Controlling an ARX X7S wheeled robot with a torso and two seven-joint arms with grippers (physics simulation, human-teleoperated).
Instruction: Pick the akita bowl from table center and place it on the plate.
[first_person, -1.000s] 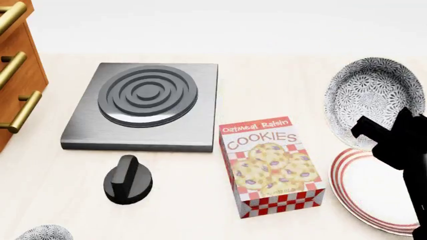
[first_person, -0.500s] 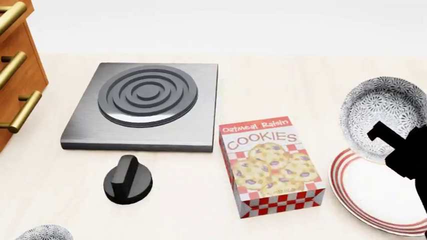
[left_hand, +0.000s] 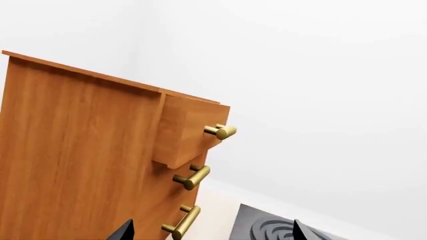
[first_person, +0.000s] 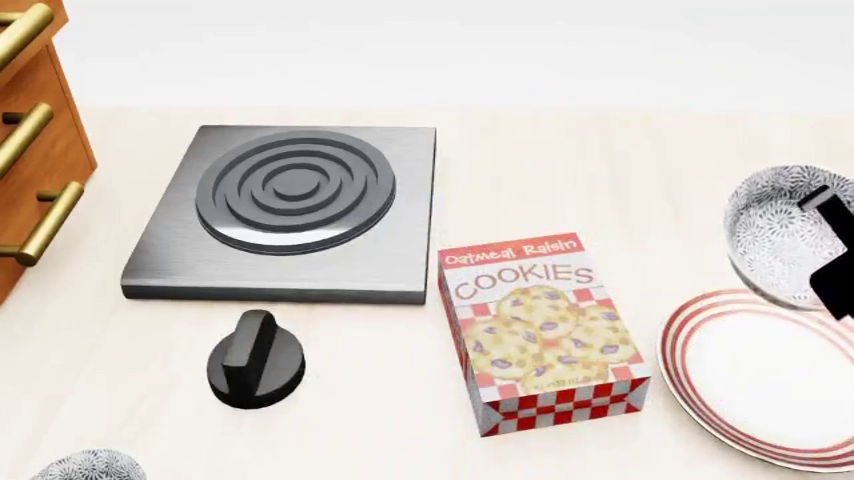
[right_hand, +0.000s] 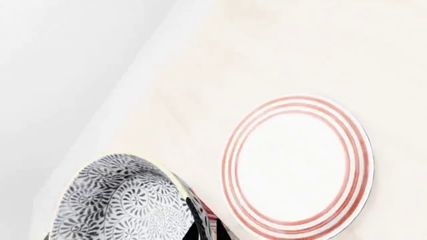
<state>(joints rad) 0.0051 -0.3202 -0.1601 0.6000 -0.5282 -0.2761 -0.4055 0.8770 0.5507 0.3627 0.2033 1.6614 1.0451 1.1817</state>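
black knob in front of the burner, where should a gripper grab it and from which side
Grip the raised ridge on the black knob, coming straight down with a finger on each flat side. The round base lies low on the table, offering little to pinch; the ridge stands up and is narrow.

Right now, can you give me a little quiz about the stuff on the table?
1. True or false: the akita bowl already sits on the plate.
2. What stands between the stove and the plate? A) the cookie box B) a spoon C) a cup
3. Fill in: the rings around the plate's rim are ____.
Key: 1 false; 2 A; 3 red.
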